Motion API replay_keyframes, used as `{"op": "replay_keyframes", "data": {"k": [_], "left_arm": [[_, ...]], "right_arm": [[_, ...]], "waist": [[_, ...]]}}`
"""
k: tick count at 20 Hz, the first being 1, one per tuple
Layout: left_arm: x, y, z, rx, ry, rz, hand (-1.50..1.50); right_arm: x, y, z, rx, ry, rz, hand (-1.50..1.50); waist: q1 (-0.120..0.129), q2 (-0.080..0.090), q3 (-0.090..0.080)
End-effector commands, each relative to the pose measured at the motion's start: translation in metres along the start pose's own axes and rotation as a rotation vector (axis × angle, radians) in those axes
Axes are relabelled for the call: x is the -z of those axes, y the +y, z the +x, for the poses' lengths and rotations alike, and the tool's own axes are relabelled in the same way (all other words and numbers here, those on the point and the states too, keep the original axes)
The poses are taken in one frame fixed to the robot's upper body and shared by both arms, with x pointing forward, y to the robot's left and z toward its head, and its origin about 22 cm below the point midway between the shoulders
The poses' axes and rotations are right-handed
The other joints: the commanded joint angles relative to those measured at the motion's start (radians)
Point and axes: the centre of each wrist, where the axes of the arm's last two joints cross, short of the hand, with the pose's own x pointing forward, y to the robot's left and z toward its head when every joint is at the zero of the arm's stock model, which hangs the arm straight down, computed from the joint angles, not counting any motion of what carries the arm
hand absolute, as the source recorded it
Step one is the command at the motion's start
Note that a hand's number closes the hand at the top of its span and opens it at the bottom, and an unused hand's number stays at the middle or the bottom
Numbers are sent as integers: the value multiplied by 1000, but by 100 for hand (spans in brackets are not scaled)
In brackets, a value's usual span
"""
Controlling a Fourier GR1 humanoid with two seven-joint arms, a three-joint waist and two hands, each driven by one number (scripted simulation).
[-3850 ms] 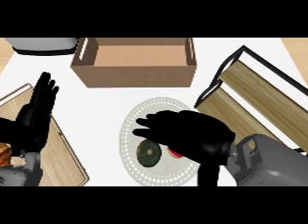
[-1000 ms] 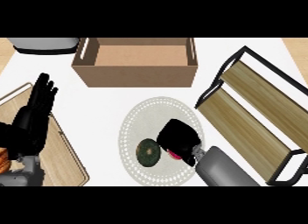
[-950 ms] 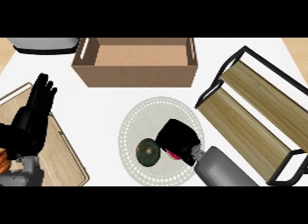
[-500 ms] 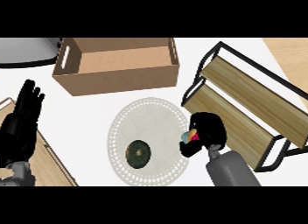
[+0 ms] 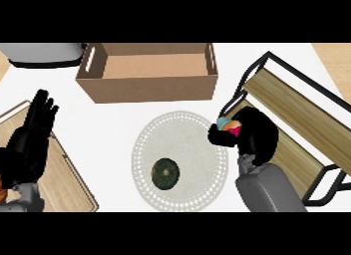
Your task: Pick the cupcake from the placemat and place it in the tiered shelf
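A: Cupcake (image 5: 228, 127) is in the right hand (image 5: 254, 135), fingers curled round it. Only a bit of blue, orange and pink shows past the fingers. It sits over the right edge of the placemat (image 5: 180, 149), just beside the near-left end of the tiered shelf (image 5: 300, 124).

B: Touching the shelf?

A: Can't tell. The hand overlaps the lower wooden tier in the head view, so the gap is hidden.

B: Left hand?

A: Left hand (image 5: 30, 144) is at the left edge, fingers straight and up, resting, holding nothing. It's over a wooden tray (image 5: 68, 174) that runs off the near-left corner.

B: Open room?

A: Bare white counter (image 5: 112, 119) between the tray and the placemat, and a strip between the placemat and the cardboard box (image 5: 149, 72) at the far side. The right side is tight: the shelf's black frame runs diagonally from far centre to the near right, close to the placemat rim.

B: Anything else on the mat?

A: A dark round item (image 5: 165, 174) on the near part, well apart from the cupcake. Can't identify it.

B: Other stuff?

A: A grey object (image 5: 46, 52) at the far left corner, cut off by the edge.

B: Labels, text?

A: None readable anywhere.
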Motion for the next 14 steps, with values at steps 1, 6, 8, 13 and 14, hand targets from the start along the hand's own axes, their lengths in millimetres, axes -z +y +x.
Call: {"op": "replay_keyframes", "data": {"k": [1,6,8,13,14], "left_arm": [[-2,1,-5,1,3,-10,0],[3,5,3,3,15,1,0],[1,1,3,1,-4,-5,0],[-4,-1,-2,1,7,-18,0],[0,-3,1,-6,-11,-1,0]], "right_arm": [[-24,-40,40,241,99,-182,150],[-32,-63,48,240,159,-375,150],[-28,-74,47,215,187,-435,150],[-34,-99,41,184,226,-512,150],[-33,-103,41,198,235,-525,150]], "waist": [[20,-6,-4],[2,-8,-4],[1,-5,-4],[6,-3,-3],[11,2,-2]]}}
